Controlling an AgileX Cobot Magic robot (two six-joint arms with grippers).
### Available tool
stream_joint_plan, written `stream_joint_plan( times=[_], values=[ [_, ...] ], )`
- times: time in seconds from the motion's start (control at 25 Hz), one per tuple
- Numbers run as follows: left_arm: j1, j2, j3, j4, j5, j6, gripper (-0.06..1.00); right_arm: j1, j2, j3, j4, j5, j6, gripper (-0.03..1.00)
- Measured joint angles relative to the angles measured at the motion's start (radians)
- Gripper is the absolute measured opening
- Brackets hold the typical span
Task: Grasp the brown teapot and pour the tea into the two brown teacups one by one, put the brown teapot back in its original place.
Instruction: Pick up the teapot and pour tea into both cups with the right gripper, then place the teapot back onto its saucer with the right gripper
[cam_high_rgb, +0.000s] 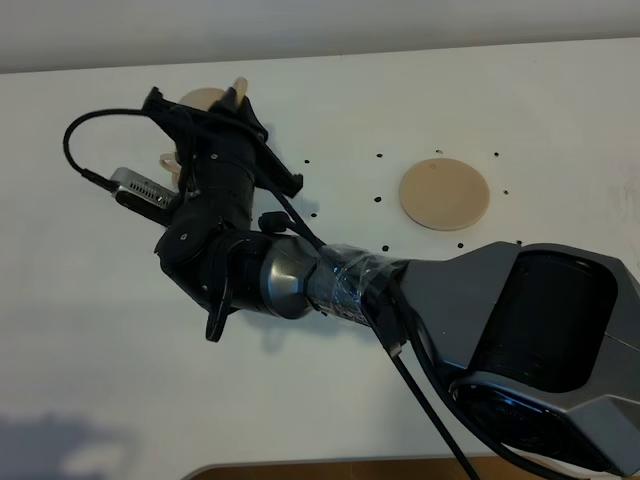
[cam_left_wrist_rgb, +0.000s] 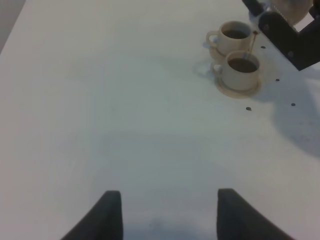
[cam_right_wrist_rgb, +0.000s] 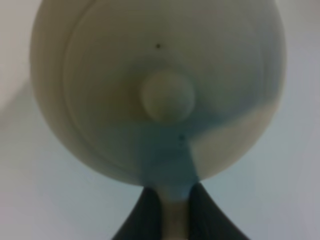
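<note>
Right claw (cam_right_wrist_rgb: 174, 200) pinching the brown teapot (cam_right_wrist_rgb: 160, 95) handle; pot blurred in wrist view, held over the two brown teacups (cam_left_wrist_rgb: 241, 70). Overhead the arm (cam_high_rgb: 330, 280) hides pot and cups almost fully; original place (cam_high_rgb: 445, 193) well apart on tabletop (cam_high_rgb: 100, 350). Left claw (cam_left_wrist_rgb: 167, 215) spread, holding nothing.

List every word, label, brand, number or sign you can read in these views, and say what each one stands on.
No text can be read in any view.
The brown teapot, the two brown teacups and the round saucer are plain, with no print.
The silver camera box shows only tiny marks, too small to read.
The dark dots on the table are spots, not characters.
</note>
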Motion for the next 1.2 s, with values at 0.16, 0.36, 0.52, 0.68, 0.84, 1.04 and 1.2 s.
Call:
stream_joint_plan(
  times=[0.16,0.36,0.52,0.68,0.84,1.04,1.2],
  values=[
    [0.000,0.000,0.000,0.000,0.000,0.000,0.46,0.000,0.000,0.000,0.083,0.014,0.048,0.12],
    [0.000,0.000,0.000,0.000,0.000,0.000,0.46,0.000,0.000,0.000,0.179,0.042,0.120,0.12],
    [0.000,0.000,0.000,0.000,0.000,0.000,0.46,0.000,-0.009,0.000,0.269,0.053,0.194,0.12],
    [0.000,0.000,0.000,0.000,0.000,0.000,0.46,-0.002,-0.050,0.000,0.401,0.066,0.242,0.12],
    [0.000,0.000,0.000,0.000,0.000,0.000,0.46,-0.014,-0.101,0.000,0.542,0.078,0.247,0.12],
    [0.000,0.000,0.000,0.000,0.000,0.000,0.46,-0.045,-0.158,0.000,0.763,0.088,0.199,0.12],
    [0.000,0.000,0.000,0.000,0.000,0.000,0.46,-0.090,-0.190,0.000,0.981,0.096,0.108,0.12]
  ],
)
